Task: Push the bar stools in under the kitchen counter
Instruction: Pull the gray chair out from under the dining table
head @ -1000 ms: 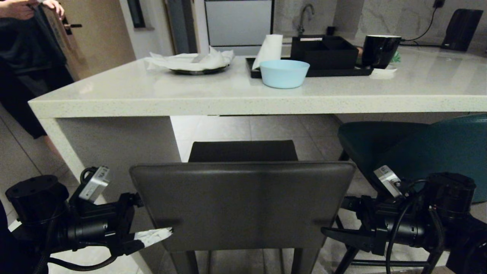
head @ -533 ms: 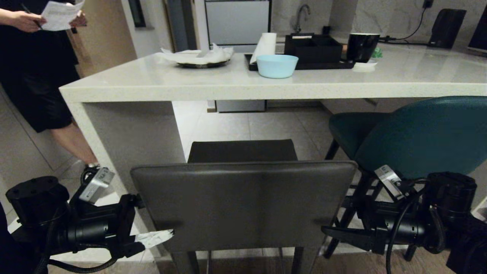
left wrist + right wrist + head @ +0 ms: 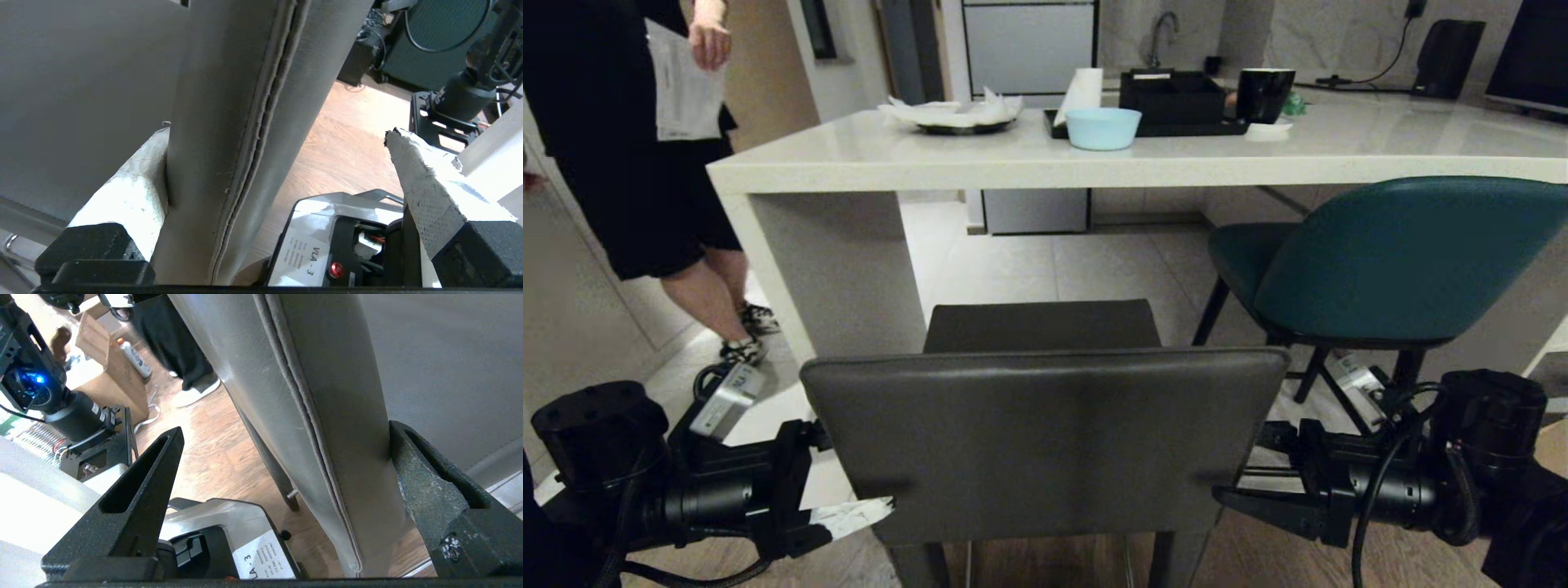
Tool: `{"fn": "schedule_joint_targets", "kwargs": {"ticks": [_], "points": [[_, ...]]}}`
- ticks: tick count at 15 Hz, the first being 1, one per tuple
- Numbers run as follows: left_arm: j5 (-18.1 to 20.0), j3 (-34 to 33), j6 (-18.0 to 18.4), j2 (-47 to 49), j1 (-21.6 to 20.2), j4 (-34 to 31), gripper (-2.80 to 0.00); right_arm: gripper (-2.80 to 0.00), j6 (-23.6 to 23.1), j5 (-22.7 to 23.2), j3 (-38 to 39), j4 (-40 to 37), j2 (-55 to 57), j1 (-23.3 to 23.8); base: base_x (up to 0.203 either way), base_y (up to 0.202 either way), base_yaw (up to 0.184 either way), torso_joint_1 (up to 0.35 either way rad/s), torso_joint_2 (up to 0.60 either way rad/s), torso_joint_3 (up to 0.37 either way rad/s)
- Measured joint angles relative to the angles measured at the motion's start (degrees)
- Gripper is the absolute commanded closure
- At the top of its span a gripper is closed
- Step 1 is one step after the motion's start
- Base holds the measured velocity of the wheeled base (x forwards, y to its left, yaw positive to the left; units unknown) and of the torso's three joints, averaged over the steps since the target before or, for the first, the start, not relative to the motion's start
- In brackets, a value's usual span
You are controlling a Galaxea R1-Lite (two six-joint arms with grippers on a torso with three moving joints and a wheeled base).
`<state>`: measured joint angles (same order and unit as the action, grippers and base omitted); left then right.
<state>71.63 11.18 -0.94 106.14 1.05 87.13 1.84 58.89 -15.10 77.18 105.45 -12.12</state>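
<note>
since both wide-open claws, left claw (image 3: pixel 854 514) and right claw (image 3: pixel 1241 498), merely straddled the grey stool (image 3: pixel 1045 441) without clamping, it could slew, missing the table (image 3: pixel 1094 167).

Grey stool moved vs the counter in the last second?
Yes. The dark grey stool has backed away from the kitchen counter, with left gripper and right gripper flanking its backrest.

Blue bowl (image 3: pixel 1103 128) sits in front of a black tray (image 3: pixel 1066 131) that carries a paper towel roll (image 3: pixel 1081 91), a black bin (image 3: pixel 1172 96) and a black mug (image 3: pixel 1264 94). Plate (image 3: pixel 956 126) heaped with crumpled paper, left of the tray. Faucet (image 3: pixel 1162 33) at the back wall. Person (image 3: pixel 637 163) in dark shorts stands far left, papers (image 3: pixel 684 94) in hand. Cardboard box (image 3: pixel 110 371) on the wood floor (image 3: pixel 212 457), a bottle (image 3: pixel 132 357) just beside it.
</note>
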Motion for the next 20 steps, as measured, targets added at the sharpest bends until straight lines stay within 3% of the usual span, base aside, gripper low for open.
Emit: {"fn": "schedule_joint_targets", "kwargs": {"ticks": [7,11,20], "points": [[-1.8,-1.0,-0.1,-1.4,0.4,0.0,-2.8,-2.8,0.0,-0.5,0.7,0.0,-1.3,0.7,-0.016,0.0,-0.001,0.0,0.0,0.001],[-2.0,-1.6,-0.2,-2.4,0.7,0.0,-2.8,-2.8,-0.1,-0.7,0.7,0.1,-2.2,4.2,0.0,0.0,0.0,0.0,0.0,0.0],[-1.9,-3.1,-0.4,-5.0,8.6,-0.1,-2.8,-2.8,0.0,-5.6,-3.7,0.0,1.4,6.3,0.0,0.0,0.0,0.0,0.0,0.0]]}}
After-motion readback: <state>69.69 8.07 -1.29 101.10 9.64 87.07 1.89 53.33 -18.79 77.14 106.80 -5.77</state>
